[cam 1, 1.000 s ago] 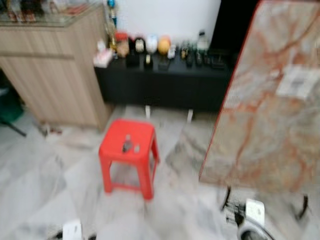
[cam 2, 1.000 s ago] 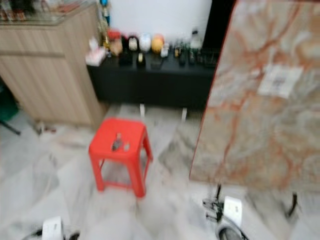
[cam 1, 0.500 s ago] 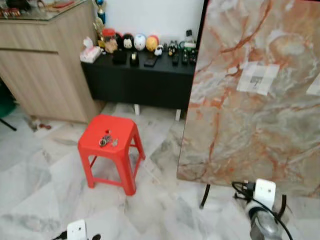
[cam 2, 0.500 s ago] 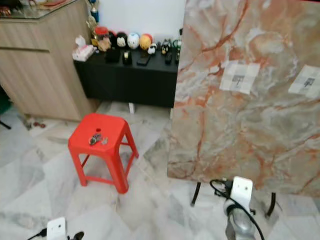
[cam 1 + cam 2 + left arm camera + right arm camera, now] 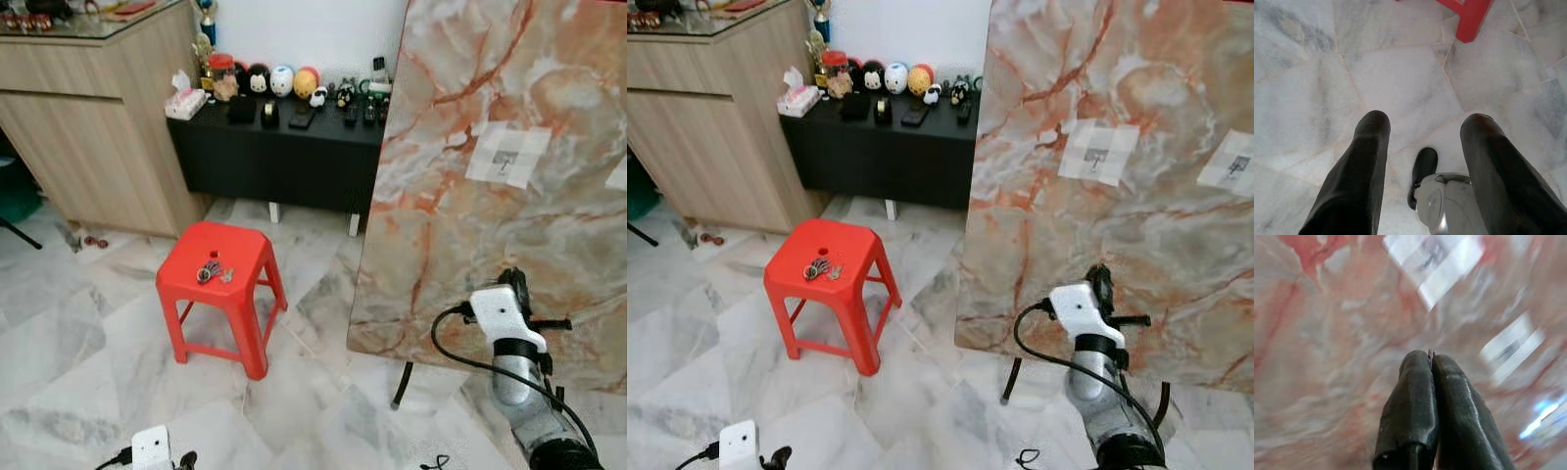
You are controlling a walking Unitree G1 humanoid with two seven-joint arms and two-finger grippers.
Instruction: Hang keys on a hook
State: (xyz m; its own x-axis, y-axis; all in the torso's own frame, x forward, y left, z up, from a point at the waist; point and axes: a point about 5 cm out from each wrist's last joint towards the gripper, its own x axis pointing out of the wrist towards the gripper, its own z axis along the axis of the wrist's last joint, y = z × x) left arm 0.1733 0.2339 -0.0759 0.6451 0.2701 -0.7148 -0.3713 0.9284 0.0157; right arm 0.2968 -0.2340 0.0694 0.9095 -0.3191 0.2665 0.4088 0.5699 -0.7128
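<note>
Marble floor (image 5: 78, 323) surrounds a red stool (image 5: 220, 284) carrying the keys (image 5: 209, 273): light, loose, jangly, best pinched by the ring. Right gripper (image 5: 1431, 363) is pressed closed and empty before the marbled board (image 5: 509, 176); left gripper (image 5: 1422, 137) hangs spread wide.

Bright even indoor light, sharp head views, soft shadows, right wrist view motion-blurred with glare
</note>
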